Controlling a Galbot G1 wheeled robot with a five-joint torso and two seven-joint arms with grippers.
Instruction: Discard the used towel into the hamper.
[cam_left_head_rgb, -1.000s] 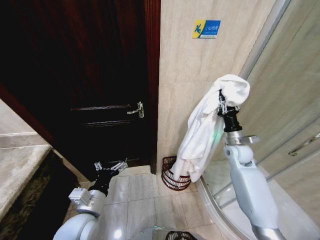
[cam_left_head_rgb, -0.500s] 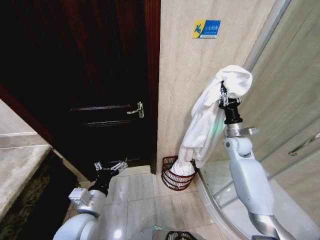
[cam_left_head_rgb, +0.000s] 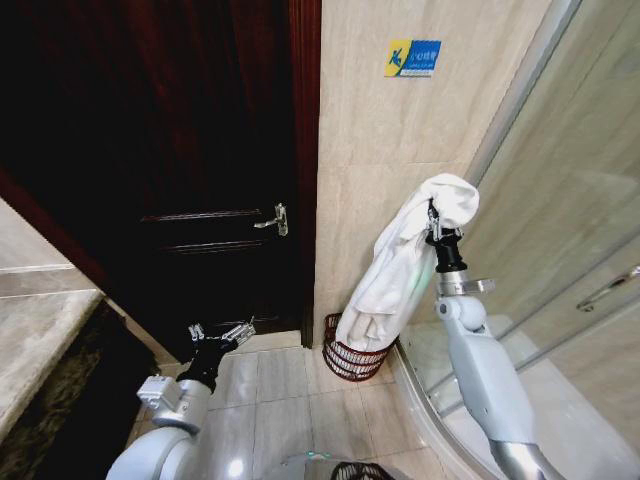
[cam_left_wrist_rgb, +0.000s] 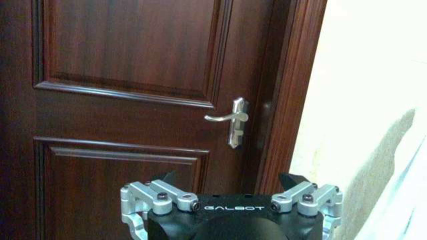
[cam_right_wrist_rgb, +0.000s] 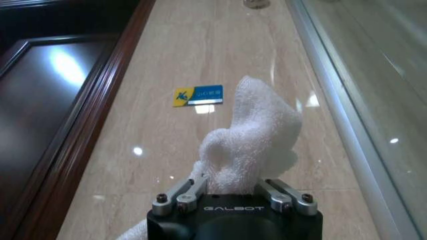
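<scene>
A white towel hangs from my right gripper, which is shut on its top fold and held up in front of the beige tiled wall. The towel's lower end dangles into the hamper, a small reddish-brown openwork basket on the floor in the corner by the door frame. In the right wrist view the towel bulges out between the fingers. My left gripper is parked low on the left, pointing at the dark door, with its fingers spread apart and nothing between them.
A dark wooden door with a metal handle fills the left. A curved glass shower enclosure stands on the right. A stone counter sits at the left edge. A blue and yellow sticker is on the wall.
My right arm has come down and moved left with the towel. The towel's lower end now hangs into the hamper. The left arm has not moved.
</scene>
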